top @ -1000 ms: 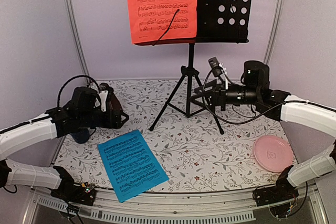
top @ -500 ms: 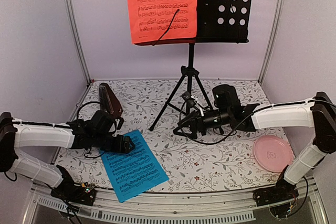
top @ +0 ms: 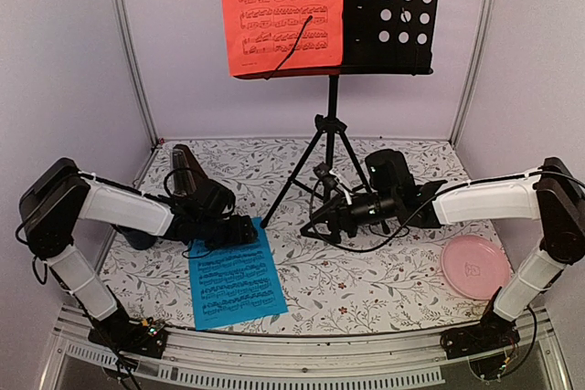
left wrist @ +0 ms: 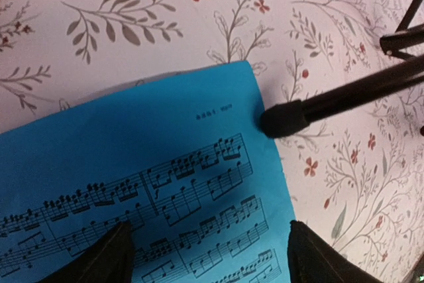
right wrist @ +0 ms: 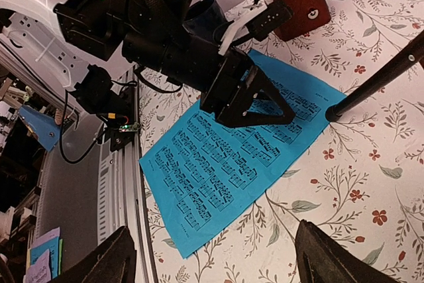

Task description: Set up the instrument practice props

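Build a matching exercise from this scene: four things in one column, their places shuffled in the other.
Things:
1. red sheet
2. cyan sheet
3. pink plate
4. metronome

Places:
A. flat on the table, below the open left tool
B. near the table's front right corner
C. upright on the music stand
D. standing at the table's far left

Pairs: 1-C, 2-A, 3-B, 4-D

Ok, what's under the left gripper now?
The cyan sheet lies on the table beneath the open left gripper, a stand leg's tip at its edge. Anything under the sheet is hidden.
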`<state>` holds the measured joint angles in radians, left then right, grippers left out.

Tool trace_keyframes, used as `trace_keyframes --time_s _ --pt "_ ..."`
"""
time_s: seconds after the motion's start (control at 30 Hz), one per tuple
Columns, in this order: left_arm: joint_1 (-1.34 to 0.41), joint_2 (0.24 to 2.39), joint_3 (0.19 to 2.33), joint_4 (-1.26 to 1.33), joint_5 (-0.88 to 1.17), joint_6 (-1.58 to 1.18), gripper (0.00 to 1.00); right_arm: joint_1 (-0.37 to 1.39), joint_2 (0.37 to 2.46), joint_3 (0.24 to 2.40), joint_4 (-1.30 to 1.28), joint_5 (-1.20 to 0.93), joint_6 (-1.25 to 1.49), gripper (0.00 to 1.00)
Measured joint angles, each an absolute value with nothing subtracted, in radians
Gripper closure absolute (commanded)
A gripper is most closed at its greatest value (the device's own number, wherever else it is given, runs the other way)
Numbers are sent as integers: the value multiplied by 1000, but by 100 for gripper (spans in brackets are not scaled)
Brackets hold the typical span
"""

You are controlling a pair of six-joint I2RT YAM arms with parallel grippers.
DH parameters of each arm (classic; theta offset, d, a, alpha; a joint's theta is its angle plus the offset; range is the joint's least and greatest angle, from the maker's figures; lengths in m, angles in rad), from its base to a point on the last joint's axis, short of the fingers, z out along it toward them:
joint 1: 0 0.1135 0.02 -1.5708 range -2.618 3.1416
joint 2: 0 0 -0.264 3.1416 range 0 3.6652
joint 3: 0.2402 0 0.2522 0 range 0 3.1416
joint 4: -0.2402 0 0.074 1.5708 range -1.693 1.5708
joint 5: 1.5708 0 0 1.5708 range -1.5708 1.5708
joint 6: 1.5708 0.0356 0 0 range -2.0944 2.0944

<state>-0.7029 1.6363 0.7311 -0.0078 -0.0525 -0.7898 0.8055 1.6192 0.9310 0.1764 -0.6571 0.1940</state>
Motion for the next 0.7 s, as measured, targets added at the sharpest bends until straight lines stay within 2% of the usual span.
trace_keyframes --time_s 0.27,0.53,0.7 --pt "-664 1645 781 -2 -102 -815 21 805 1619 939 126 -617 164 16" --pt "-664 1411 765 -65 -108 -745 21 805 1658 939 104 -604 180 18" --pt "-665 1318 681 -118 -101 -745 21 805 1710 939 64 -640 233 23"
